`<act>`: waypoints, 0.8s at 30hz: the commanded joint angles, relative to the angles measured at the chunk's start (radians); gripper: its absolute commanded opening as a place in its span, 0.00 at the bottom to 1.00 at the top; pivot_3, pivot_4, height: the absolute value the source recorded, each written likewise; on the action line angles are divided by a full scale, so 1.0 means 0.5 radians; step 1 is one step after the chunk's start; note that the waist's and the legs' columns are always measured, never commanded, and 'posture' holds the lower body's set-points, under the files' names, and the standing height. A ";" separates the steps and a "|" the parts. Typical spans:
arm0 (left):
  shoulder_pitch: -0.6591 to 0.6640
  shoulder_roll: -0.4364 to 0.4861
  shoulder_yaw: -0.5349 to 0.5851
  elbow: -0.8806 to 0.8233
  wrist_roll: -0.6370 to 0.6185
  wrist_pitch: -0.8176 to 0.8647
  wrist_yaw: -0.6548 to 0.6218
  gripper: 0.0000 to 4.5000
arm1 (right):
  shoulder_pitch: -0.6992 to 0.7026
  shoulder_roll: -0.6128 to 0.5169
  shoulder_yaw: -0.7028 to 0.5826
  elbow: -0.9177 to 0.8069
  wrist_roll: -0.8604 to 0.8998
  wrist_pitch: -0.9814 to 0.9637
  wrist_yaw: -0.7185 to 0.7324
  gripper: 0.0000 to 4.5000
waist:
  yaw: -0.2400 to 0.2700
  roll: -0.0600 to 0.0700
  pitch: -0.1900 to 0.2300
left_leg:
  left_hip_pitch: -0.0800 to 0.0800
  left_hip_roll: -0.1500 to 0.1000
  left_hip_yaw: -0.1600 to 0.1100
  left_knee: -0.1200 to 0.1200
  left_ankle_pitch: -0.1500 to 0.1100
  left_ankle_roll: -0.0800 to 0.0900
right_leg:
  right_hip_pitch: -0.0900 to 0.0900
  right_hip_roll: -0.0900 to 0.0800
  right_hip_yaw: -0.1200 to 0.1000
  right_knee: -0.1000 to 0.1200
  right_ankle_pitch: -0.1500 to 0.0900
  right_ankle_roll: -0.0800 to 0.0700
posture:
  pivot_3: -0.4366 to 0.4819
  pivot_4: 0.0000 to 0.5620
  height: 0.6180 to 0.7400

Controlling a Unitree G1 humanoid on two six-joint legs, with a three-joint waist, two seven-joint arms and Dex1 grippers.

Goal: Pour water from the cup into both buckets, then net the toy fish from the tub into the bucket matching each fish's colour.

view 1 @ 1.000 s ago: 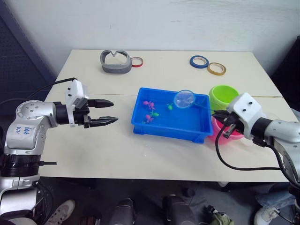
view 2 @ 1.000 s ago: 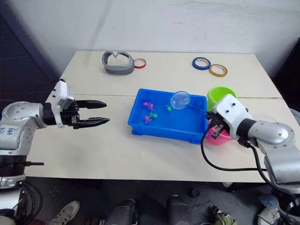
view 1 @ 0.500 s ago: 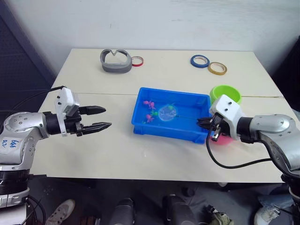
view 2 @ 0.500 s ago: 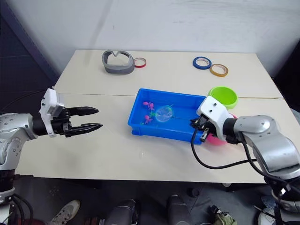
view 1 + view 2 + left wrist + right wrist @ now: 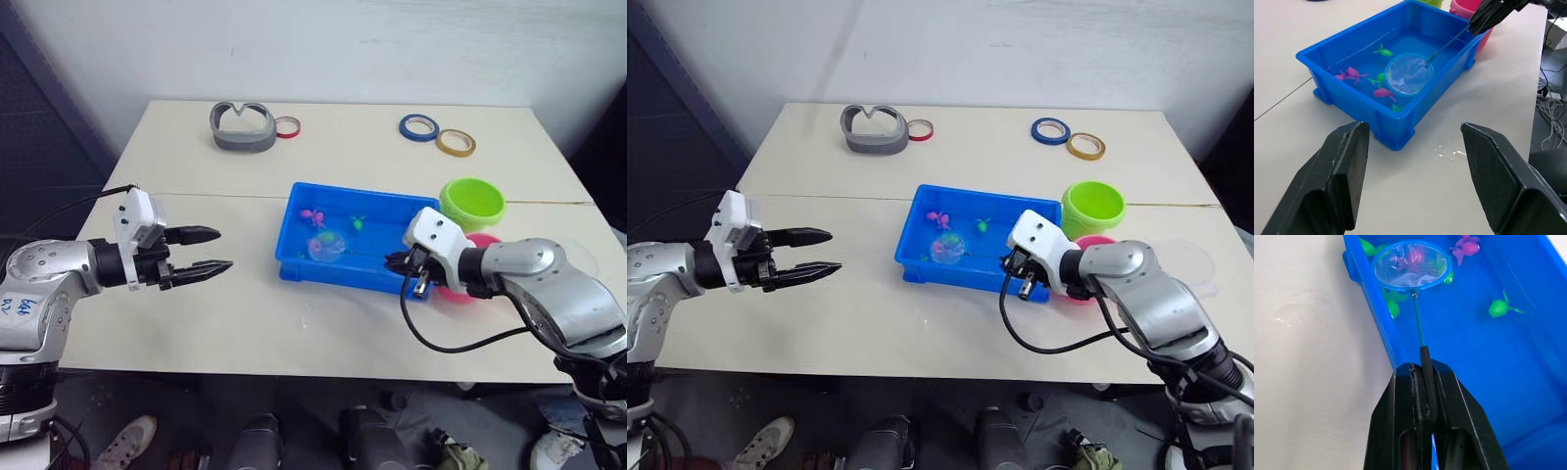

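The blue tub [image 5: 343, 276] sits mid-table with water and several toy fish in it: pink ones [image 5: 313, 216] and green ones [image 5: 358, 223]. My right gripper [image 5: 393, 262] is at the tub's front right corner, shut on the net's thin handle. The net's light-blue hoop [image 5: 1410, 263] is low in the tub by its near wall, with something pink showing through the mesh. The lime green bucket [image 5: 472, 203] and the pink bucket [image 5: 484, 239] stand right of the tub. Beyond them lies the clear cup [image 5: 1188, 262]. My left gripper [image 5: 223, 249] hovers open, left of the tub.
At the back of the table lie a grey curved object [image 5: 241, 129], a red tape ring [image 5: 286, 127], a blue tape ring [image 5: 417, 127] and a yellow one [image 5: 456, 143]. Water drops [image 5: 1449, 154] wet the table near the tub. A black cable [image 5: 441, 338] loops from my right wrist.
The net came down from above the tub's far right into the water and swept toward its left front. My right gripper moved left with it. My left gripper drew back a little.
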 commanded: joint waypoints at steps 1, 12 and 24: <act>0.026 0.033 0.091 -0.102 -0.057 0.000 0.025 0.73 | -0.017 -0.038 0.001 -0.020 -0.022 0.002 0.015 0.00 | 0.000 0.000 0.000 | 0.000 0.000 0.000 0.000 0.000 0.000 | 0.000 0.000 0.000 0.000 0.000 0.000 | 0.48 0.27 1.00; 0.077 0.029 0.130 -0.164 -0.096 0.028 0.075 0.73 | -0.068 -0.079 0.142 0.116 -0.161 -0.049 0.054 0.00 | -0.004 0.000 0.000 | 0.000 0.000 0.000 -0.001 0.000 0.000 | 0.000 0.000 0.000 -0.001 -0.002 -0.003 | 0.48 0.27 1.00; 0.120 0.045 0.143 -0.189 -0.098 0.030 0.094 0.73 | -0.211 0.254 0.334 0.276 -0.287 -0.062 0.001 0.00 | -0.006 0.000 0.000 | 0.001 0.001 -0.001 -0.002 -0.001 -0.002 | 0.000 0.000 -0.001 -0.001 -0.002 -0.004 | 0.48 0.27 1.00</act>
